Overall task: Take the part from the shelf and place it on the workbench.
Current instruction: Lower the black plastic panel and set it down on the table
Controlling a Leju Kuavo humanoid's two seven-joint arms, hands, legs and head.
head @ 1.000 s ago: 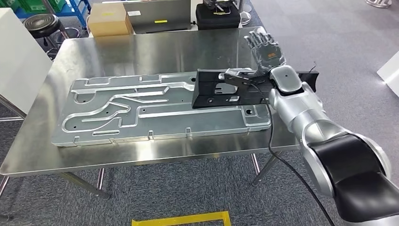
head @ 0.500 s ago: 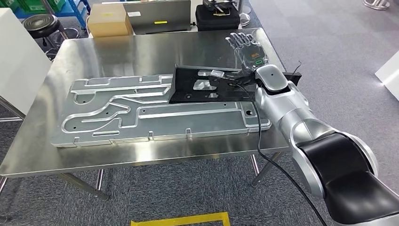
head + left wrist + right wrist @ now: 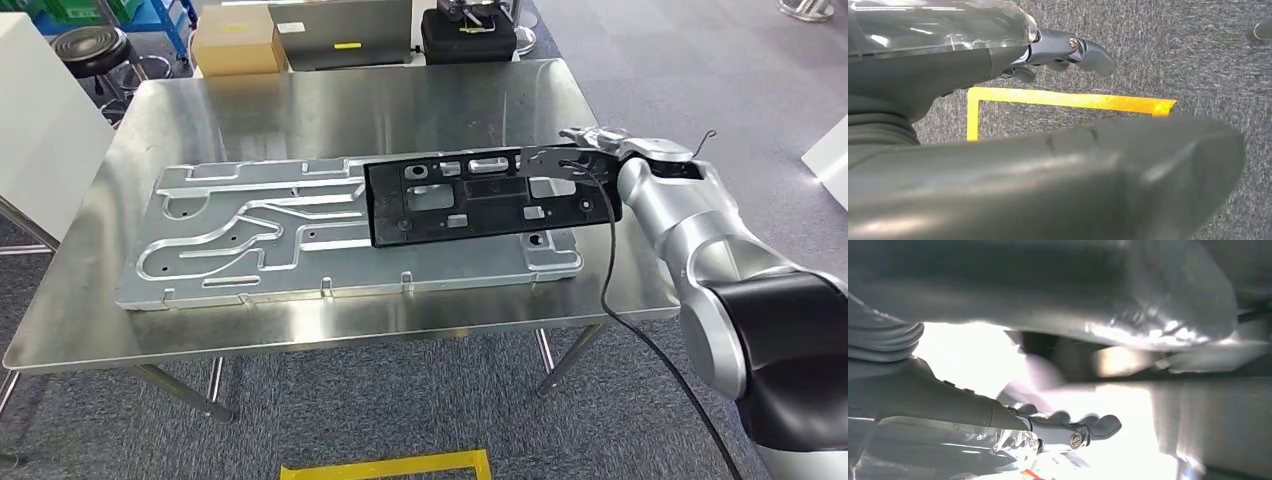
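At desk (image 3: pixel 300 100) 3 o'clock edge, right hand (image 3: pixel 600 143) is open at black bracket panel's end; panel lies across grooved aluminium plate (image 3: pixel 250 240). Risk: slides or overhangs as hand moves away. Left hand (image 3: pixel 1058 50) hangs over floor, fingers open, holding nothing.

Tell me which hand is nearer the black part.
Right. The right hand is open at the black part's end over the workbench. The left hand hangs by the floor above yellow tape, away from the part.
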